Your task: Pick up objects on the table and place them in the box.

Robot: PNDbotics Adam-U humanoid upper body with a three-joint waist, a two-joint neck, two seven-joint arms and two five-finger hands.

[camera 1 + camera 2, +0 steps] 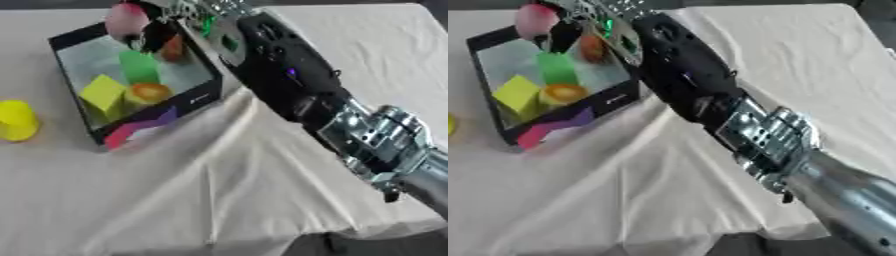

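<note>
My right arm reaches from the lower right to the upper left, and my right hand point(156, 31) hangs over the far rim of the black box point(198, 97). Its fingers curl round a pink rounded object point(126, 20) held above the box. Inside the box lie a yellow block point(103, 95), a green upright piece point(138, 67), an orange round piece point(149, 92) and an orange-red piece point(174, 49) partly hidden by my hand. A yellow cup-shaped object point(16, 120) stands on the cloth left of the box. My left hand shows in neither view.
A cream cloth point(219, 190) with folds covers the table. The box's near wall carries a pink and purple patch point(140, 129). A dark edge point(367, 245) runs along the cloth's bottom right.
</note>
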